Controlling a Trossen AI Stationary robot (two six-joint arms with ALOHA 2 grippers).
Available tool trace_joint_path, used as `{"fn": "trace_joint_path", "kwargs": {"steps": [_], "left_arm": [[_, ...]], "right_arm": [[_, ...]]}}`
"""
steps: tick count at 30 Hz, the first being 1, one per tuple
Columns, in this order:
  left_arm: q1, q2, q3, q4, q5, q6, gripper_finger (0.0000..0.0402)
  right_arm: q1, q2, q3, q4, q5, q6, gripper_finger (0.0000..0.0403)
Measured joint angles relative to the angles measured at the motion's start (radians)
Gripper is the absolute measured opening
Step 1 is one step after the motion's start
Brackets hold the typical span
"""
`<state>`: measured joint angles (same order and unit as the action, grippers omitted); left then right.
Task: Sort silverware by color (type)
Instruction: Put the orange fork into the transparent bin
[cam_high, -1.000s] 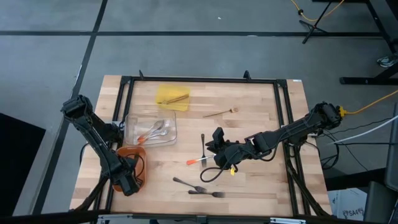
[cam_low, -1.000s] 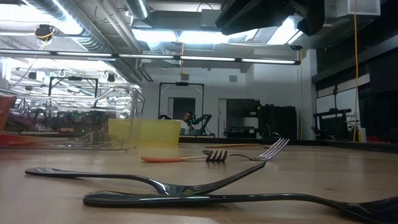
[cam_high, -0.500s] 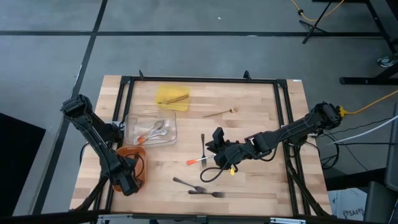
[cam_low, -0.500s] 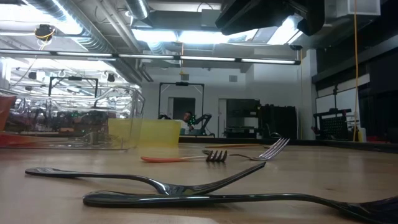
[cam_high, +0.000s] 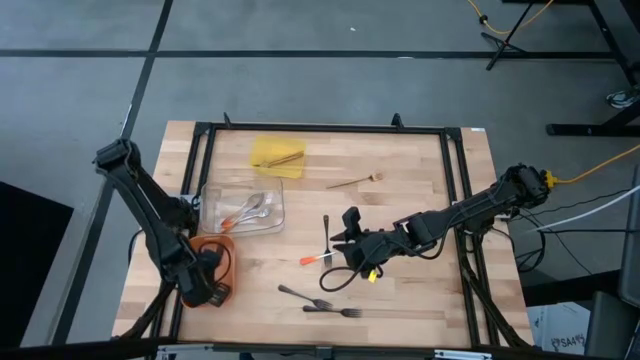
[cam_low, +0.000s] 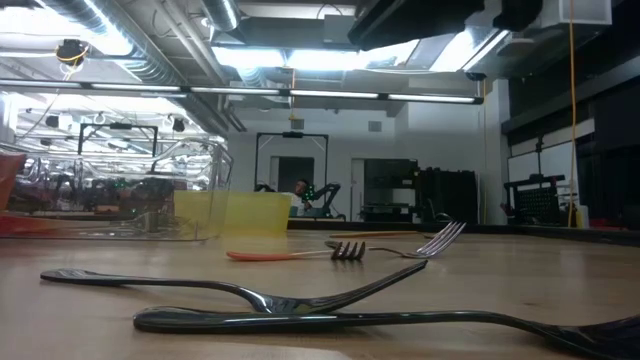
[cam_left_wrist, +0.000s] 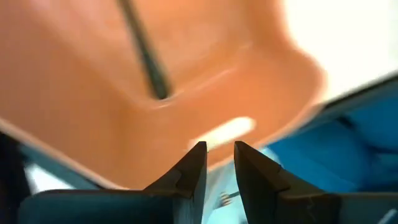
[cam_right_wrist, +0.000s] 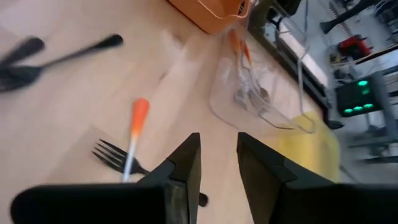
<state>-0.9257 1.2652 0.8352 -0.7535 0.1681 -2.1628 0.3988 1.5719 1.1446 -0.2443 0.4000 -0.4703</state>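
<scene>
My left gripper (cam_left_wrist: 219, 155) hangs open by a narrow gap over the orange tray (cam_high: 222, 250), inside which a dark fork handle (cam_left_wrist: 145, 56) lies. My right gripper (cam_right_wrist: 216, 142) is open above mid-table (cam_high: 343, 240), over a dark fork (cam_high: 327, 230) and a silver fork with an orange handle tip (cam_right_wrist: 138, 115). Two more dark forks (cam_high: 305, 296) (cam_high: 335, 311) lie near the front edge. A wooden utensil (cam_high: 355, 180) lies farther back. The clear tray (cam_high: 243, 208) holds silver utensils. The yellow tray (cam_high: 277, 155) holds wooden ones.
A black metal frame (cam_high: 320, 128) runs around the wooden table top. The trays stand in the left half of the table. Bare wood shows at the right of the table (cam_high: 430, 170) and along the near edge right of the dark forks (cam_high: 420, 310).
My left arm has shifted: its upper joint has swung toward the table's left and far side, and the gripper has risen a little and tilted, still over the orange tray. The silverware on the table has stayed in place.
</scene>
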Motion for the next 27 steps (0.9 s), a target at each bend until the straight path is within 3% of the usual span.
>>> {"fn": "trace_joint_path", "kwargs": {"steps": [11, 20, 27], "left_arm": [[0.0, -0.11, 0.0, 0.18, -0.346, 0.204, 0.0075], [0.008, -0.11, 0.0, 0.249, -0.614, 0.471, 0.0075], [0.03, -0.109, 0.0, 0.248, -0.681, 0.596, 0.0075]], "right_arm": [[-0.014, 0.01, 0.0, -0.048, -0.038, 0.131, 0.0097], [-0.109, 0.074, 0.0, -0.079, -0.222, 0.259, 0.0097], [-0.139, 0.171, 0.0, -0.084, -0.32, 0.269, 0.0097]]}}
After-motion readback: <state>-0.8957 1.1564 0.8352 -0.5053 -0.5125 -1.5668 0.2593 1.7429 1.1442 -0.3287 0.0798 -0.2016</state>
